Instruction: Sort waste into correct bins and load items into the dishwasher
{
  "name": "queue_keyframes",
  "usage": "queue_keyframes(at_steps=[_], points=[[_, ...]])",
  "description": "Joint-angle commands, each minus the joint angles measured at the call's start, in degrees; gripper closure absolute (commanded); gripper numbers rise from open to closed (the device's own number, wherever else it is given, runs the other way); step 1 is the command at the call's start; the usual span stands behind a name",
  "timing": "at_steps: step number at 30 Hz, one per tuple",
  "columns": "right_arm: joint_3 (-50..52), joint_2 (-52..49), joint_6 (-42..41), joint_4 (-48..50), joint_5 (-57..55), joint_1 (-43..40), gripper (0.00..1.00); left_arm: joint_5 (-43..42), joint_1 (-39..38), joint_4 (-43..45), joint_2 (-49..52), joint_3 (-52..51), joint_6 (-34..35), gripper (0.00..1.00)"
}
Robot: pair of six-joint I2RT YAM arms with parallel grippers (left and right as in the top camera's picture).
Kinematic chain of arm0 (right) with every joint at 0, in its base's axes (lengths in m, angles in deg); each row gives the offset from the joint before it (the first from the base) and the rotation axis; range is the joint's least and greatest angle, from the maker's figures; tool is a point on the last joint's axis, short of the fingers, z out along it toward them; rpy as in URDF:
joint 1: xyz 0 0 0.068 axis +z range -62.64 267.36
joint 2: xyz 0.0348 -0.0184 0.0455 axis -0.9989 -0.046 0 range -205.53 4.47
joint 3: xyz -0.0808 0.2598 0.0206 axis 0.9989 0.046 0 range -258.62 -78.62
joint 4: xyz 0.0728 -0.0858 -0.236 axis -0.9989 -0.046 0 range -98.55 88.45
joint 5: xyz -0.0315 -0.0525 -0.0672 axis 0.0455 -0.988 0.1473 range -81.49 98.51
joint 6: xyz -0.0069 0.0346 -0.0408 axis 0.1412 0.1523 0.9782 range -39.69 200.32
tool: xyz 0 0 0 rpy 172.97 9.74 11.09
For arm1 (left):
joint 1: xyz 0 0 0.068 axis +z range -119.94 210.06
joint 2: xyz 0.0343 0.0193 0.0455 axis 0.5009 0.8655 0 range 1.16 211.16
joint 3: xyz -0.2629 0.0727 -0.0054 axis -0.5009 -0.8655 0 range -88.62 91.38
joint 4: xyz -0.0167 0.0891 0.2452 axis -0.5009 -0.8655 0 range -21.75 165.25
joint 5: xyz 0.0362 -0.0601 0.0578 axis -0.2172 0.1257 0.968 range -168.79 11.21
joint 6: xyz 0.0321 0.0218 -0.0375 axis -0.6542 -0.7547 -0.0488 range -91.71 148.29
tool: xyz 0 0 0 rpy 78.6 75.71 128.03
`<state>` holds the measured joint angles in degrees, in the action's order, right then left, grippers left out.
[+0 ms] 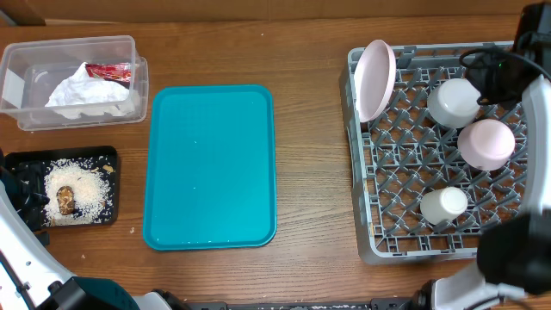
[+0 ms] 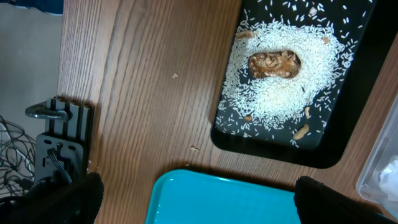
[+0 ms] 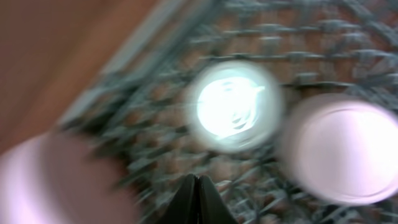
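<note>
The clear tub [image 1: 26, 60] at the back left holds the crumpled white napkin [image 1: 86, 93] and the red foil wrapper [image 1: 109, 71]. The black tray [image 1: 108, 157] holds the white rice scraps [image 2: 283, 93] and the brown lump [image 1: 65, 200]. The grey dish rack [image 1: 405, 164] at the right holds the large pale plate [image 1: 374, 77] on edge, a round pink dish [image 1: 486, 142], and two white round pieces [image 1: 452, 102] [image 1: 443, 205]. My left gripper [image 2: 199, 205] is open and empty by the black tray. My right gripper [image 3: 198, 199] is shut and empty above the rack; its view is blurred. The wooden stick is out of view.
The teal serving tray [image 1: 211, 168] lies bare in the middle of the wooden table. My right arm [image 1: 508, 69] hangs over the rack's back right corner. A clamp and cables [image 2: 59, 143] sit at the table's edge near my left arm.
</note>
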<state>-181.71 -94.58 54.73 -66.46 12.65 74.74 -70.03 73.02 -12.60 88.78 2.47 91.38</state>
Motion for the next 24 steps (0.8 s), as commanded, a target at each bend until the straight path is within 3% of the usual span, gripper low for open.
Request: queue_keyframes(at_steps=[1,4,5,7,8,17,24], points=[[-2.0,6.8,3.0,0.1,11.5,5.2,0.95,0.2,0.1,-0.1,0.1,-0.2,1.0,0.0],[-2.0,8.0,3.1,-1.0,14.1,11.1,0.84,0.2,0.1,-0.1,0.1,-0.2,1.0,0.0],[-2.0,8.0,3.1,-1.4,15.2,13.4,0.67,0.2,0.1,-0.1,0.1,-0.2,1.0,0.0],[-1.4,7.6,3.1,-1.4,17.6,18.1,0.07,0.2,0.1,-0.1,0.1,-0.2,1.0,0.0],[-0.9,7.2,3.1,-1.0,18.4,20.5,0.01,0.2,0.1,-0.1,0.1,-0.2,1.0,0.0],[1.5,-0.3,3.1,6.3,18.7,41.6,0.0,0.2,0.1,-0.1,0.1,-0.2,1.0,0.0],[1.5,-8.2,2.9,12.2,18.6,53.5,0.0,0.2,0.1,-0.1,0.1,-0.2,1.0,0.0]])
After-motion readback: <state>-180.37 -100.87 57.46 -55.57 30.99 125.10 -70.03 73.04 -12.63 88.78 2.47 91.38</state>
